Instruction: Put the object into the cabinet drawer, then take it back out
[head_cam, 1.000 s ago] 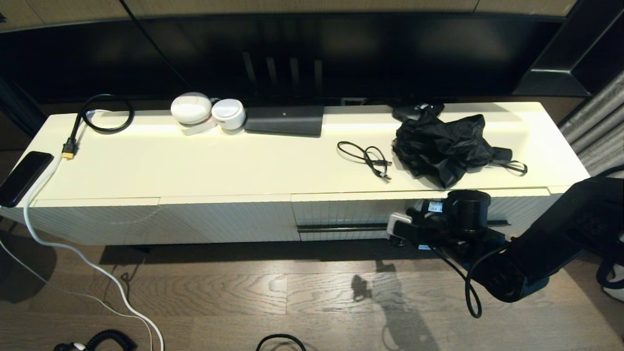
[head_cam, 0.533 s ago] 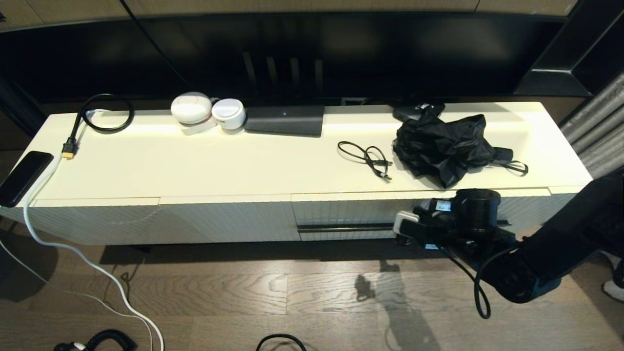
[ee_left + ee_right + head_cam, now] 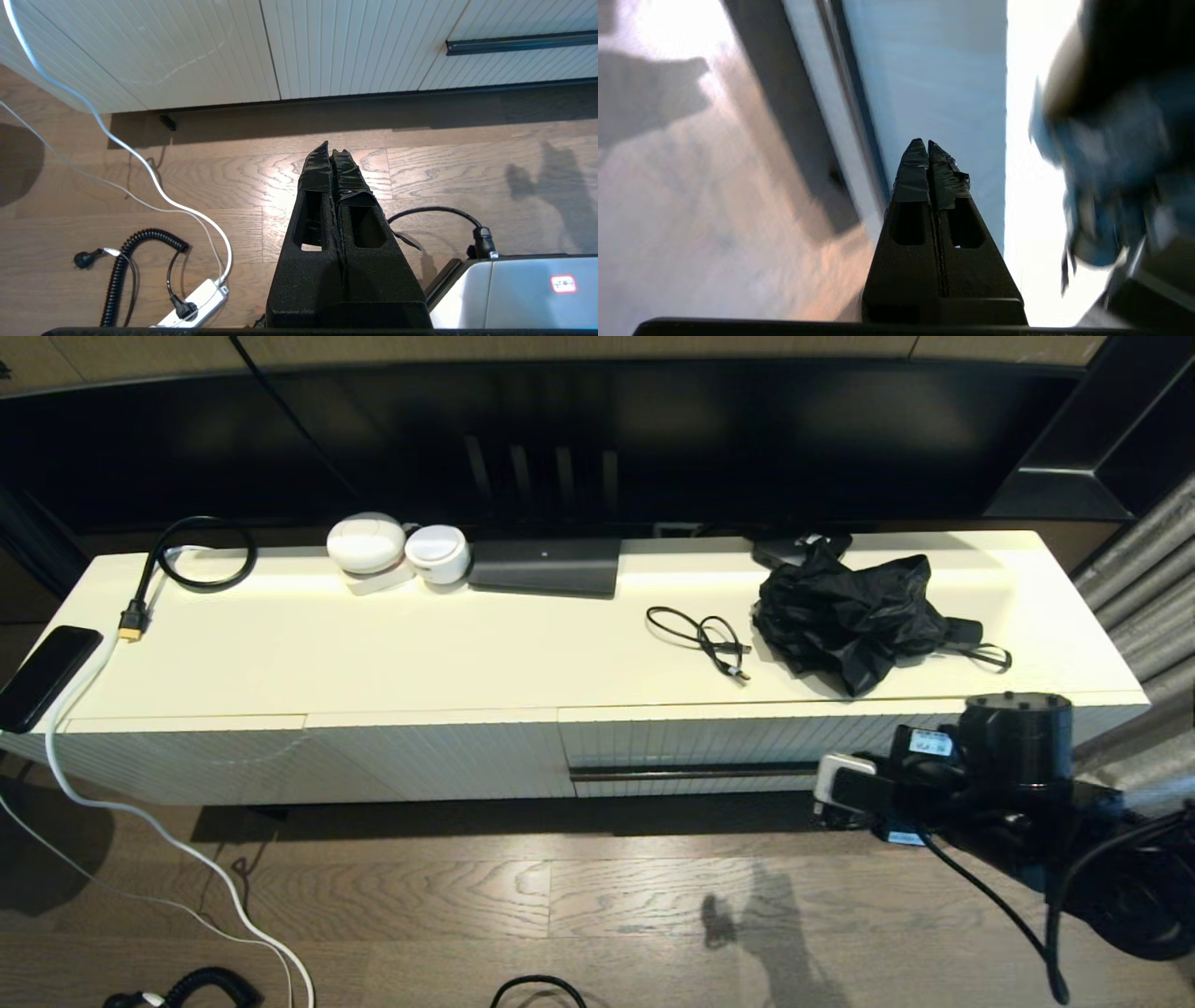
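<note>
The cabinet drawer (image 3: 700, 739) is closed; its ribbed cream front carries a thin black bar handle (image 3: 691, 772). On the cabinet top above it lies a crumpled black object (image 3: 854, 616) with a strap. My right arm's wrist (image 3: 934, 775) hangs in front of the drawer's right end, hiding that end of the handle. In the right wrist view my right gripper (image 3: 928, 142) is shut and empty, pointing along the drawer front beside the handle (image 3: 852, 93). My left gripper (image 3: 331, 150) is shut and empty, parked low over the wooden floor, and does not show in the head view.
On the cabinet top are a small black cable (image 3: 700, 637), a dark flat box (image 3: 546, 567), two white round devices (image 3: 397, 549), a black cable loop (image 3: 201, 555) and a phone (image 3: 42, 674). A white cable (image 3: 187, 859) and a power strip (image 3: 196, 303) lie on the floor.
My right arm has swung to the right along the drawer front and slightly higher, uncovering more of the handle. The drawer stays closed and the black object has not moved.
</note>
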### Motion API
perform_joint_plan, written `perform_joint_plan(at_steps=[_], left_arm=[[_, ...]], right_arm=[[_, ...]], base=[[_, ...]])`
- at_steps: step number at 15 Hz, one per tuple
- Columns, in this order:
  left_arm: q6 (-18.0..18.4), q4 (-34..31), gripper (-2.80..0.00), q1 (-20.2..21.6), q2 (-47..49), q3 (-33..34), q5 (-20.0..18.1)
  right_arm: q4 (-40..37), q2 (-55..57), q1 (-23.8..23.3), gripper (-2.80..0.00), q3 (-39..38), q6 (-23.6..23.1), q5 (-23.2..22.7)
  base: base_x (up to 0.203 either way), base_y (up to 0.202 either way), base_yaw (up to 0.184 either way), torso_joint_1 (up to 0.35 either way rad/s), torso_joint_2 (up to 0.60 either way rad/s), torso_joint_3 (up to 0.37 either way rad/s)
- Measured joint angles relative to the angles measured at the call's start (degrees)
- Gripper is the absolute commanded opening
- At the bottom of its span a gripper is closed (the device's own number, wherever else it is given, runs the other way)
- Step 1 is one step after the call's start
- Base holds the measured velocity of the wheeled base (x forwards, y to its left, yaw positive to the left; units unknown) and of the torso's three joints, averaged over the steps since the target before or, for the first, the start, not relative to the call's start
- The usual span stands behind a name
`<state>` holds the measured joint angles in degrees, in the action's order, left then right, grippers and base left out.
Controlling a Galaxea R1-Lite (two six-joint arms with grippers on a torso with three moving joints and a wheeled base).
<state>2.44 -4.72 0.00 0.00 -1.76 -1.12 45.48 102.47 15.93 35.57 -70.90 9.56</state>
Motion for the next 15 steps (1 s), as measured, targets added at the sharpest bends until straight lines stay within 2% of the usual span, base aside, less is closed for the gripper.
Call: perform_joint_plan(at_steps=[4,7,11,15], left_arm=[[0.0,0.0,-2.80,0.0,0.0,0.0,0.0],[0.0,0.0,-2.80,0.0,0.0,0.0,0.0],[0.0,0.0,-2.80,0.0,0.0,0.0,0.0],[0.0,0.0,-2.80,0.0,0.0,0.0,0.0]], right_arm=[[-18.1,-16.9,-2.5,-2.80,-2.0,4.8,0.1],[-38.1,-31.2,-6.8,-2.80,0.1,11.5,0.0],[-65.8,-49.4,-12.7,-2.80,6.3,28.3,0.1],[-82.8,-64.6,-14.2,-2.80,9.6,42.7,0.4]], base=[[0.000,0.000,0.000,0.000,0.00,0.000],[0.000,0.000,0.000,0.000,0.00,0.000],[0.000,0.000,0.000,0.000,0.00,0.000],[0.000,0.000,0.000,0.000,0.00,0.000]])
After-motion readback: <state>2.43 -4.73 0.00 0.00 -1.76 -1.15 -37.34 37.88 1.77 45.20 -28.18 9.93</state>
